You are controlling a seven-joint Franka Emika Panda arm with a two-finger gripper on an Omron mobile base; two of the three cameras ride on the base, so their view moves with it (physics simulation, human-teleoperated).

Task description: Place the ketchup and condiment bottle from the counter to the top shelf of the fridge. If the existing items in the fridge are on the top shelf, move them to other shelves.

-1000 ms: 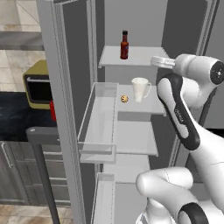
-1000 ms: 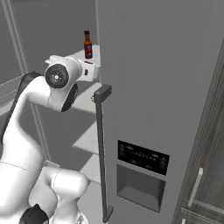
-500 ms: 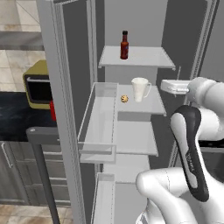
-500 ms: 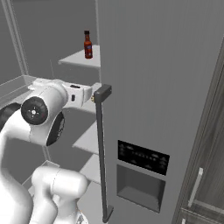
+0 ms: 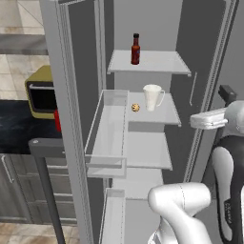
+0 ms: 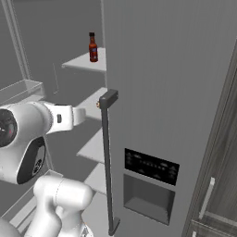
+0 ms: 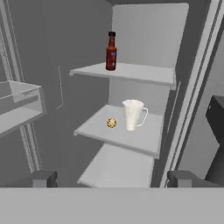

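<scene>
A dark red condiment bottle (image 5: pixel 136 49) (image 6: pixel 93 47) (image 7: pixel 111 51) with a black cap stands upright on the top shelf (image 5: pixel 162 64) of the open fridge. On the counter, a small red thing (image 5: pixel 57 120), perhaps the ketchup, peeks out from behind the fridge door's edge. A white mug (image 5: pixel 152 97) (image 7: pixel 132 114) and a small round cookie (image 5: pixel 136 107) (image 7: pixel 112 123) rest on the second shelf. My gripper (image 5: pixel 193 121) (image 6: pixel 83 115) (image 7: pixel 113 178) hangs open and empty in front of the fridge, below the top shelf and well back from the shelves.
The left fridge door stands open with clear bins (image 5: pixel 107 128) on its inside. A yellow microwave (image 5: pixel 40 97) sits on the dark counter (image 5: pixel 19 128) at left. The shut right door carries a dark handle (image 6: pixel 107 157) and a dispenser panel (image 6: pixel 150 180).
My hand has drawn back from beside the top shelf, down and out of the fridge. The bottle, mug and cookie have stayed where they were. The jaws stay open.
</scene>
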